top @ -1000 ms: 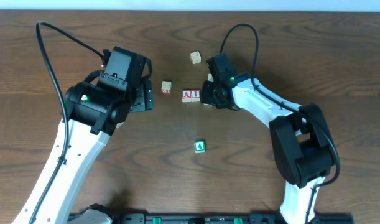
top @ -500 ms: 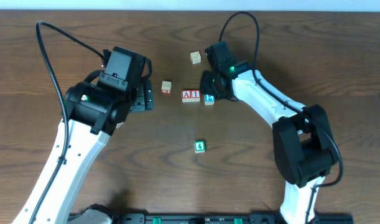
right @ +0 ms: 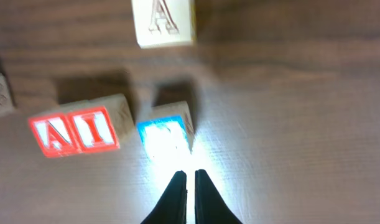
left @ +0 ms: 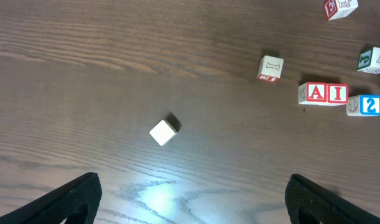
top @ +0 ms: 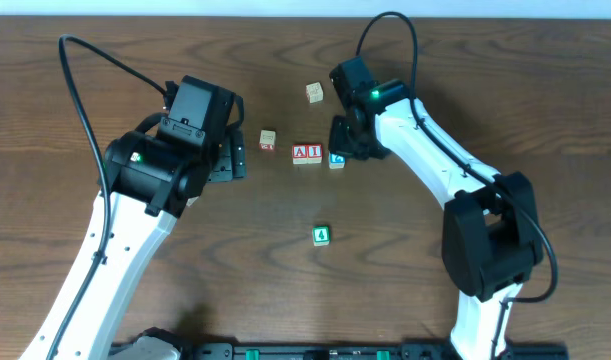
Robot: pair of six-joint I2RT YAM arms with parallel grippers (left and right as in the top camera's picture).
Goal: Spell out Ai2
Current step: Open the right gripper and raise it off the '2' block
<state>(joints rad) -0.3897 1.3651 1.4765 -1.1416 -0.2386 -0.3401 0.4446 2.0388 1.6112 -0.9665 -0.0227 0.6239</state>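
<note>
The red "A" cube (top: 301, 153) and red "I" cube (top: 313, 153) sit side by side at mid-table. The blue "2" cube (top: 336, 159) rests just right of the "I", slightly lower. The left wrist view shows the row: "A" (left: 316, 93), "I" (left: 337, 93), "2" (left: 371, 104). My right gripper (top: 347, 148) is shut and empty just behind the "2". In its wrist view the shut tips (right: 188, 179) point at the blue cube (right: 165, 132), which glares with light. My left gripper (top: 230, 158) hangs open and empty to the left, fingers (left: 71, 198) wide apart.
A green cube (top: 322, 235) lies toward the front. A pale cube (top: 314, 92) and a tan cube (top: 268, 140) lie behind the row. A pale "A" cube (right: 163, 22) sits near the right gripper. A white cube (left: 163, 132) lies below my left wrist.
My right gripper has drawn back from the blue "2" cube, which now shows uncovered beside the "I". The left arm has not moved.
</note>
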